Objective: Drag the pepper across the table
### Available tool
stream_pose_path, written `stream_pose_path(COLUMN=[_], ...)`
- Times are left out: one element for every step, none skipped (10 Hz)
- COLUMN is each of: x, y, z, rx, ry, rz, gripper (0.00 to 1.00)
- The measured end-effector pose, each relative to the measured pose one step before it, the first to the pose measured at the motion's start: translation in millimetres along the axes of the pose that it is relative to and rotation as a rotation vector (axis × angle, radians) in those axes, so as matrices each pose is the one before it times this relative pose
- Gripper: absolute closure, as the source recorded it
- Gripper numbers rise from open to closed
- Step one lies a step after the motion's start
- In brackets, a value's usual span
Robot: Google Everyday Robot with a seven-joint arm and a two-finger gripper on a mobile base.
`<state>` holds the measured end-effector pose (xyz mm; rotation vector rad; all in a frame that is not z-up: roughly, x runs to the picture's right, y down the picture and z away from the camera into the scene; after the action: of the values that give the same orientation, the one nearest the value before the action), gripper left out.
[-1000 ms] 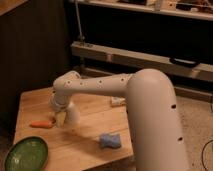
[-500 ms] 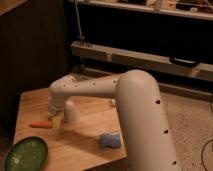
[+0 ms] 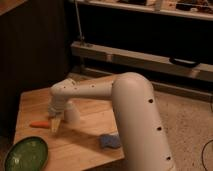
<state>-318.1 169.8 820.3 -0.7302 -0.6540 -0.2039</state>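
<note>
Camera view: seeing gripper [image 3: 55, 126] just beside pepper [image 3: 39, 124] on table [image 3: 30, 102], closure impossible to tell; judging pepper light, stiff, rolling easily; favouring mid-body contact.

High downward view, end effector [image 3: 55, 126] lower-left

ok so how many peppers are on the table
1. The pepper lies on the table near its left edge, beyond the green plate. The gripper hangs just right of it, beside the white cup. The arm may hide others.
</note>
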Motion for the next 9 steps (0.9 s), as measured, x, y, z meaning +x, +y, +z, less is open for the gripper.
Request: stream_pose_path(x=[0.27,3.74,4.0,-1.23,-1.19,1.74,0.67,-4.16,-4.76], y=[-1.18,-3.54,-2.0,0.14,1.3,0.45,1.26,0.99,2.53], z=[0.14,1.13,-0.47,4.95,6.37,2.26,0.44,-1.59,-0.25], rx=[0.00236,0.00547,0.00411,-0.00212,-0.00381,0.00003,-0.00173,-0.00004,0.0002], ry=[-0.01285,-0.04281,-0.02794,-0.01201,-0.00085,0.00079,0.00303,0.00938,0.01761], rz=[-0.01111,-0.0284,-0.01012,-0.01794,-0.00975,-0.00126,-0.00246,-0.00634,-0.00718], gripper=[0.2,0.2,0.2,0.2,0.2,0.2,0.2,0.2,0.2])
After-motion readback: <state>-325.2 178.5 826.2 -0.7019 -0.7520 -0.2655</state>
